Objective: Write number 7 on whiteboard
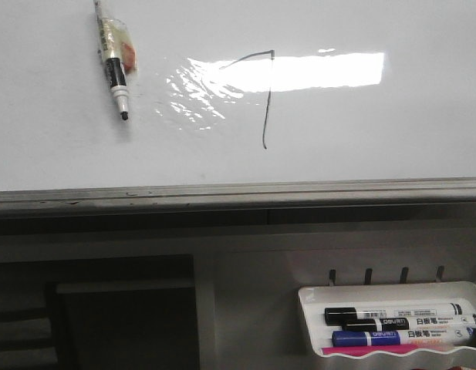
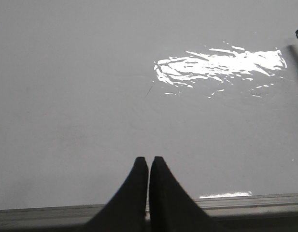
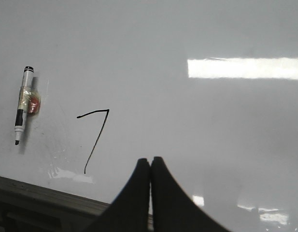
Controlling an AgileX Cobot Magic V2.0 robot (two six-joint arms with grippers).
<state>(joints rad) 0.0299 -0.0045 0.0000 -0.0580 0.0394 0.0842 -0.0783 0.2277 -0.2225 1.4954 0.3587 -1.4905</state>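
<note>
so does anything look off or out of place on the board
Only the marker: it lies on the whiteboard left of the number 7, wrapped in tape, uncapped, while others sit in the tray.

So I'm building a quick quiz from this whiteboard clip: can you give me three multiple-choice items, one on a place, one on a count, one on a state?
1. Where is the marker stuck on the whiteboard, seen from the front?
A. left of the number 7
B. right of it
C. below it

2. How many marker caps show in the tray?
A. one
B. three
C. five

3. How are the right gripper fingers?
A. wide open
B. closed, empty
C. holding a marker

Answers: 1 A, it sits at the upper left; 2 B, two black, one blue; 3 B, fingertips meet with nothing between.
</note>
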